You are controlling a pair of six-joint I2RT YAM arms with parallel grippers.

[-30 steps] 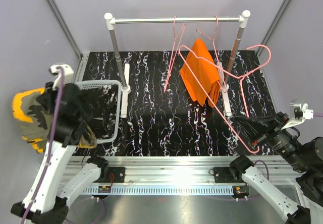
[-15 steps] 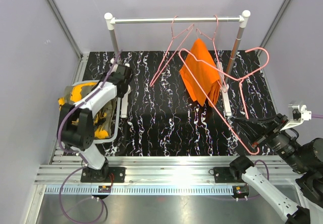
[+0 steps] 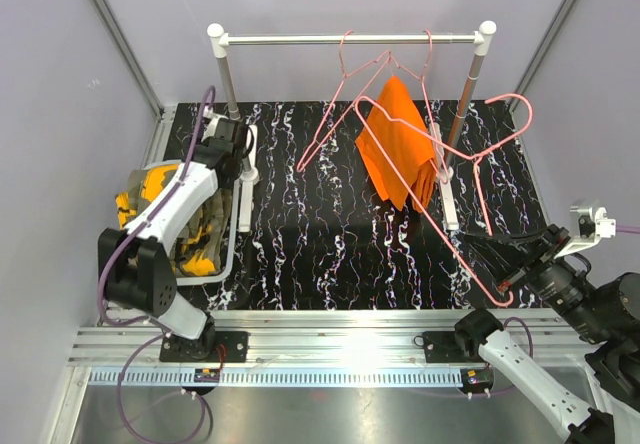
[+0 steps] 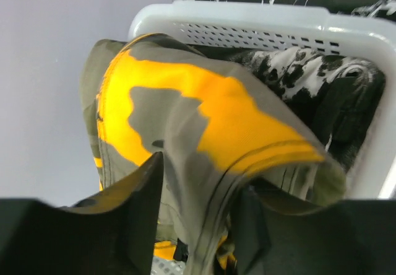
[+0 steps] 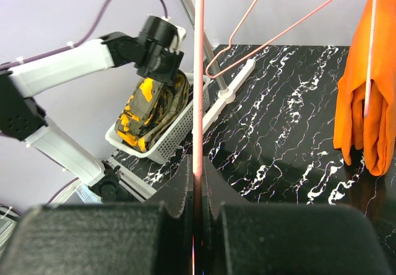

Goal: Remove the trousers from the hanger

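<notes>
Mostly done: camo trousers [image 4: 185,114] are off the hanger [image 5: 199,101] and draped into the basket [image 4: 247,27] below the left gripper [image 4: 198,222], which is letting go of a fold. What's left is to finish releasing it. Right gripper [image 5: 198,207] is clamped on the bare hanger wire. Basket rim sits just ahead of the left fingers [image 4: 133,207], with the wall close on their left. Table [image 3: 330,224] lies open to their right.

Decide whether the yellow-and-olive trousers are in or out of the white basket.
In. The trousers lie bunched inside the basket walls, with the left hand letting go of a fold of them.
</notes>
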